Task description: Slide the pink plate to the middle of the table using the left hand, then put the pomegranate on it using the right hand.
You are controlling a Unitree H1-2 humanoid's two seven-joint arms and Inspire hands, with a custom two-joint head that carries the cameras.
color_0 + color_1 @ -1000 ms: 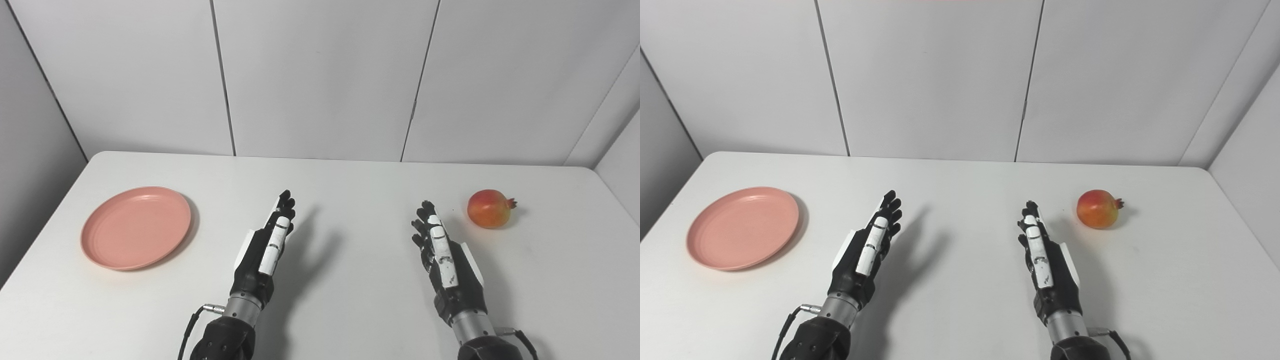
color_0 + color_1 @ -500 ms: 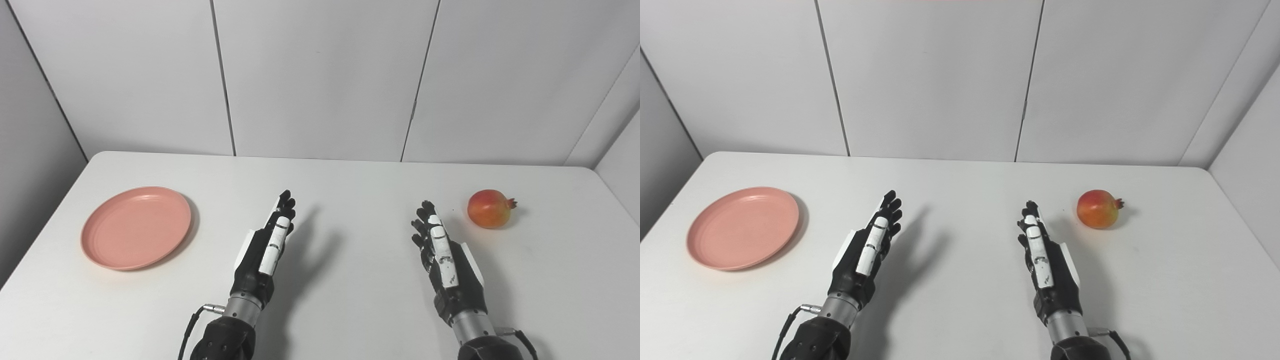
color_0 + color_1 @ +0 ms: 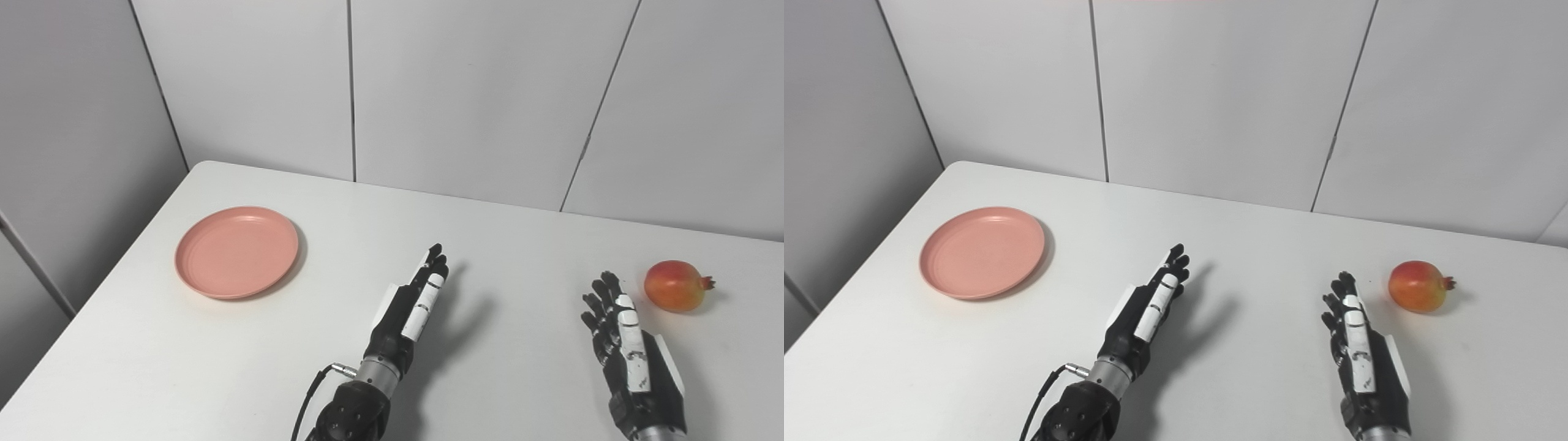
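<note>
Though the head has swung left, nothing on the counter (image 3: 527, 257) has moved: plate (image 3: 237, 252) far left, pomegranate (image 3: 675, 286) right, left hand (image 3: 411, 306) and right hand (image 3: 631, 355) open, empty, so sliding hasn't begun.

- The right hand (image 3: 634, 361) is cut at the wrist by the bottom edge in both views, so none of its arm shows
- The left hand (image 3: 1145, 312) shows its wrist, but the forearm behind it runs off the bottom edge, as does the black cable (image 3: 1044, 398) looping from the wrist
- The white table (image 3: 184, 367) is cut off by the bottom and right edges; only its far and left rims show
- Both hands face edge-on, palms hidden from the cameras
- The underside of the pomegranate (image 3: 674, 286) is hidden, and its crown is too small to make out in detail
</note>
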